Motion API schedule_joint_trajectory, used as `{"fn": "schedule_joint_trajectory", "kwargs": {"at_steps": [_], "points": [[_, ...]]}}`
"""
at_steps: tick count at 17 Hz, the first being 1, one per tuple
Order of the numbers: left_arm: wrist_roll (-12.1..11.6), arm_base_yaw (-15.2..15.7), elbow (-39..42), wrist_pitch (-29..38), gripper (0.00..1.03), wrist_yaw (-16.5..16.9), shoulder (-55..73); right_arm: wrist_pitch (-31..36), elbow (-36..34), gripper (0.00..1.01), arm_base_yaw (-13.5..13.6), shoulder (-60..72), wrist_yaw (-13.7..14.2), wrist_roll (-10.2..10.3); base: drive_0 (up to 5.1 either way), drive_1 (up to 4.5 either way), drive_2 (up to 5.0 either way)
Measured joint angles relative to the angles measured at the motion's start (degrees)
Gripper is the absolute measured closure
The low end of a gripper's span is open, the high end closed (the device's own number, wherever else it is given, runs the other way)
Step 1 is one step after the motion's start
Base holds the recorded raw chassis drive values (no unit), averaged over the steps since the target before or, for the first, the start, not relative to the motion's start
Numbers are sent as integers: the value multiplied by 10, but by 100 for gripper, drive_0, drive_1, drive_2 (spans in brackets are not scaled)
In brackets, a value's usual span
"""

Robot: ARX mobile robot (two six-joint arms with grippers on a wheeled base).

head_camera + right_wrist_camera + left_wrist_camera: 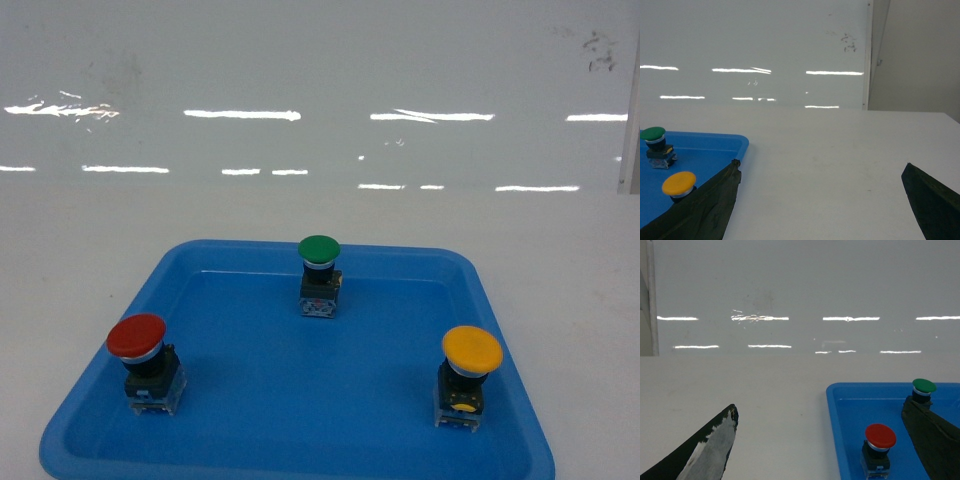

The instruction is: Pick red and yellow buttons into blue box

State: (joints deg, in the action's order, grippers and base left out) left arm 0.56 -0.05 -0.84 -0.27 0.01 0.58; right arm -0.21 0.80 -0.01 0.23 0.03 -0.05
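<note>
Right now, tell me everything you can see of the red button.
The red button is a mushroom-head push switch: a glossy, domed red cap on a silvery collar, over a black body with a clear base. It looks like plastic. It stands upright in the front left of the shallow blue tray, resting on the tray floor near the left wall. Nothing else touches it; the left gripper is open, with the button between its fingers in the left wrist view.
</note>
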Motion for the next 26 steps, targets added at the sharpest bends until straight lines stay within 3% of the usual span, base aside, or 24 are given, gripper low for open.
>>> {"fn": "schedule_joint_trajectory", "kwargs": {"at_steps": [11,16,19,20,23,24,26], "points": [[0,0,0,0,5,1,0,3,0,3,-1,0,0,0,0,0,0],[5,-3,0,3,5,19,0,5,0,3,3,0,-11,0,0,0,0],[8,2,0,35,5,28,17,61,0,3,-1,42,-19,4,0,0,0],[11,8,0,67,5,28,55,106,1,3,-19,91,-30,9,0,0,0],[30,28,-15,105,5,50,128,146,19,3,-49,172,-48,20,0,0,0],[31,21,-32,141,5,37,177,161,35,3,-54,200,-64,20,0,0,0],[24,-3,-74,186,5,42,256,192,65,3,-54,252,-68,20,0,0,0]]}}
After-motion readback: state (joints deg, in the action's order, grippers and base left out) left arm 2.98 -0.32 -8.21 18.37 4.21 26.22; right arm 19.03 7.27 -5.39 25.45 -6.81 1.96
